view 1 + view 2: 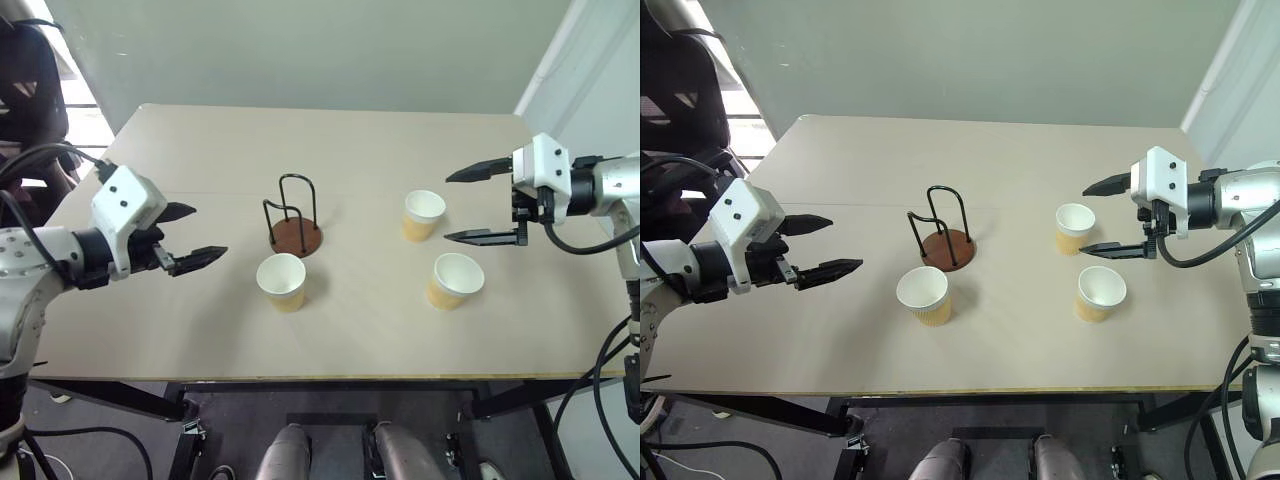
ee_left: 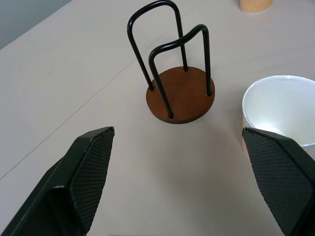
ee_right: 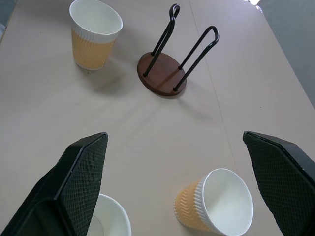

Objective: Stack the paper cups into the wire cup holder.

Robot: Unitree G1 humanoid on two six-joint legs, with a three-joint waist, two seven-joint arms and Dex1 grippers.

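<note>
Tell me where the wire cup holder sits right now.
The wire cup holder stands empty near the table's middle, just behind the cup closest to the robot's left gripper.

You see: table (image 1: 200,340), beige, seam across its top | black chair (image 1: 30,85) past its left corner | grey wall (image 1: 320,50) behind

Wire cup holder (image 1: 943,240) was seen upright mid-table (image 1: 870,160), empty. One paper cup (image 1: 924,295) stood at its 7 o'clock, two cups (image 1: 1074,228) (image 1: 1100,292) at 3–4 o'clock. Left gripper (image 1: 818,247) and right gripper (image 1: 1101,216) were held spread wide, empty.
</note>
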